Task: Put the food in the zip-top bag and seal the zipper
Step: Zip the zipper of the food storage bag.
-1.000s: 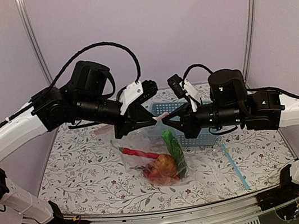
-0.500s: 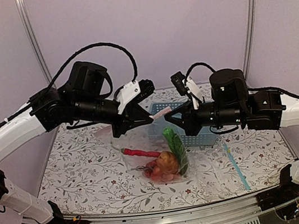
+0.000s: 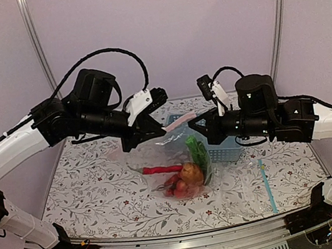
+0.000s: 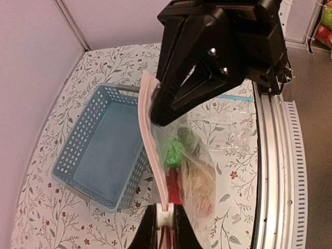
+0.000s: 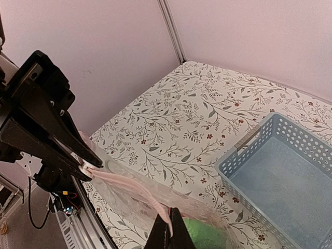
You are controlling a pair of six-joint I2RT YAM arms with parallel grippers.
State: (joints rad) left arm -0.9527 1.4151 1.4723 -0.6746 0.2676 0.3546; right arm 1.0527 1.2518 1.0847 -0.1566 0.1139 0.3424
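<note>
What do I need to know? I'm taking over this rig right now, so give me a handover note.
The left pincer is shut on one end of the zipper.
The right pincer is shut on the zipper's other end.
The bag hangs below the zipper, which is stretched between the two pincers. The food sits inside, at the bottom.
Done: food loaded into the bag.
Left: seal the zipper. Whether any of it is already pressed shut can't be told from these views.
</note>
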